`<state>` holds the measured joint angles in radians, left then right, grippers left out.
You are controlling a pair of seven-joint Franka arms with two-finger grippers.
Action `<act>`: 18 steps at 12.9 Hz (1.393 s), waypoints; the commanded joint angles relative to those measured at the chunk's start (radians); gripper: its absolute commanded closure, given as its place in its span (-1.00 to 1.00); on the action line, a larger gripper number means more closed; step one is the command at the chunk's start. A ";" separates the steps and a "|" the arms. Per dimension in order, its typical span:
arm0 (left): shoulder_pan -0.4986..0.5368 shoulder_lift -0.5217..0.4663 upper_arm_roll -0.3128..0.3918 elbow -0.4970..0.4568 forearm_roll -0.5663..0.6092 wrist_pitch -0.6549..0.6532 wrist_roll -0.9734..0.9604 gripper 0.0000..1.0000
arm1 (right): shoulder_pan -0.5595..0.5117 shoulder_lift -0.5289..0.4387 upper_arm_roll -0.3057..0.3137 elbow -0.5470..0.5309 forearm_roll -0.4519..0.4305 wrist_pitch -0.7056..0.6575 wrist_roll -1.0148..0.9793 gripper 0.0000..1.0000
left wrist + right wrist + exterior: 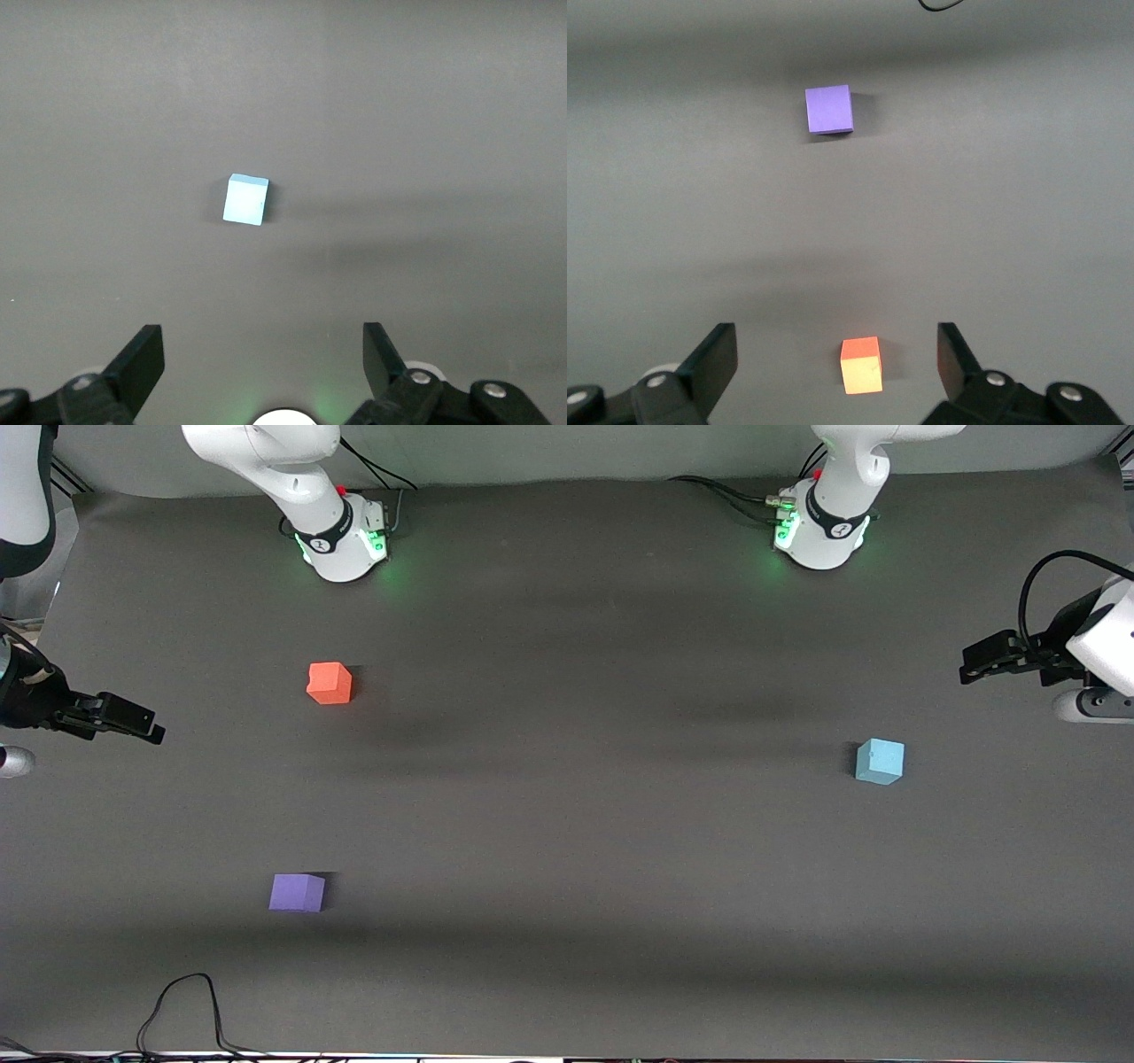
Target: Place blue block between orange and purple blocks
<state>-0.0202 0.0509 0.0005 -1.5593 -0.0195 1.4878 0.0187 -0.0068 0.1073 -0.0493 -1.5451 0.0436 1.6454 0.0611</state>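
Note:
The blue block [880, 761] lies on the dark table toward the left arm's end; it also shows in the left wrist view [245, 199]. The orange block [330, 683] and the purple block [297, 892] lie toward the right arm's end, well apart, the purple one nearer the front camera. Both show in the right wrist view, orange [861, 364] and purple [829, 110]. My left gripper [972, 666] [263, 350] is open and empty, up over the table's end beside the blue block. My right gripper [149, 728] is open and empty over the table's other end [834, 343].
The two arm bases [341, 540] [824, 531] stand along the table's back edge. A black cable [177, 1001] loops onto the table at the front edge near the purple block. The dark mat [585, 797] covers the whole table.

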 commanded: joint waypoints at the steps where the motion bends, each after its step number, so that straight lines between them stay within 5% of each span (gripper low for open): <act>1: 0.000 0.012 0.001 0.031 -0.005 -0.026 0.001 -1.00 | 0.002 -0.003 -0.008 -0.001 0.021 0.004 -0.012 -1.00; 6: 0.008 0.003 0.013 0.010 0.022 -0.046 0.087 -1.00 | 0.002 -0.003 -0.009 -0.003 0.022 0.004 -0.011 -1.00; 13: 0.008 -0.236 0.053 -0.312 0.056 0.066 0.101 -1.00 | 0.001 -0.003 -0.009 -0.003 0.021 0.004 -0.014 -1.00; 18: -0.003 -0.146 0.050 -0.321 0.058 0.166 0.102 -1.00 | 0.001 -0.003 -0.009 -0.004 0.022 0.002 -0.014 -1.00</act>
<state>-0.0106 -0.1328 0.0460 -1.8630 0.0209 1.6099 0.1075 -0.0069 0.1080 -0.0525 -1.5467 0.0437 1.6454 0.0611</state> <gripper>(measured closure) 0.000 0.000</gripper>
